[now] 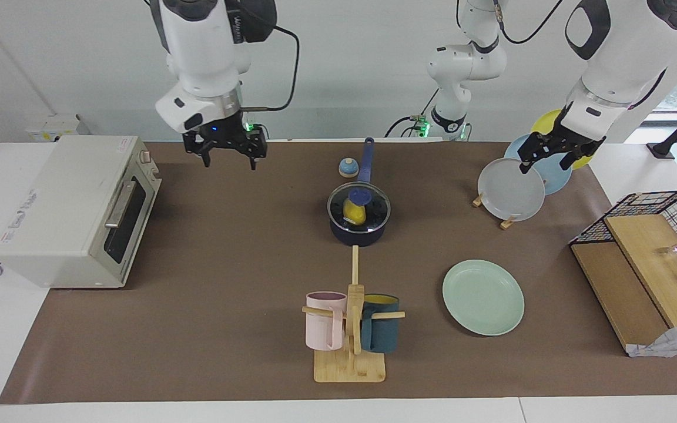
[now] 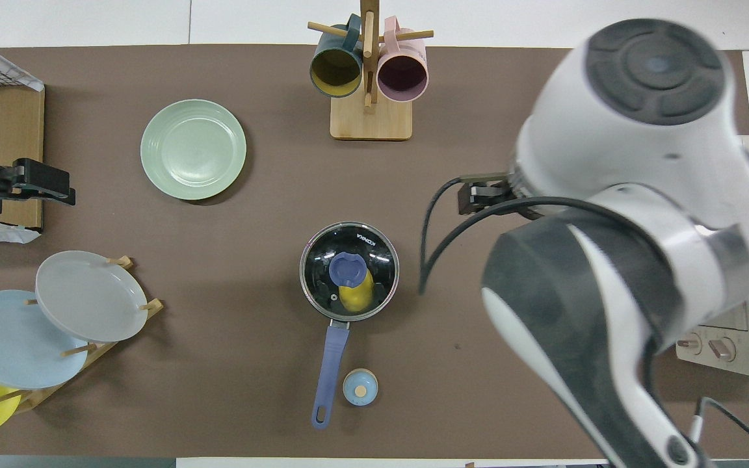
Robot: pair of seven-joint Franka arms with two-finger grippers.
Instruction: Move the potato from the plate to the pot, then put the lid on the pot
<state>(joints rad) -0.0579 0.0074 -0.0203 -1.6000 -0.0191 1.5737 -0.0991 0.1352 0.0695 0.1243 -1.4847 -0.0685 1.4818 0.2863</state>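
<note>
The dark navy pot [image 1: 358,234] stands mid-table with its long blue handle [image 2: 328,372] pointing toward the robots. The glass lid [image 1: 374,207] with its blue knob [image 2: 347,267] sits on the pot. Through the glass I see the yellow potato [image 1: 353,213] [image 2: 356,296] inside. The mint-green plate [image 1: 483,297] [image 2: 193,149] lies bare, farther from the robots toward the left arm's end. My right gripper [image 1: 230,163] hangs open and empty in the air over the mat beside the toaster oven. My left gripper [image 1: 545,166] [image 2: 65,192] waits open near the plate rack.
A toaster oven [image 1: 74,208] stands at the right arm's end. The mug tree [image 1: 351,329] holds a pink mug and a dark blue one. A rack of upright plates [image 1: 512,189] and a wire basket with boards [image 1: 650,247] are at the left arm's end. A small bell [image 1: 348,168] sits by the pot's handle.
</note>
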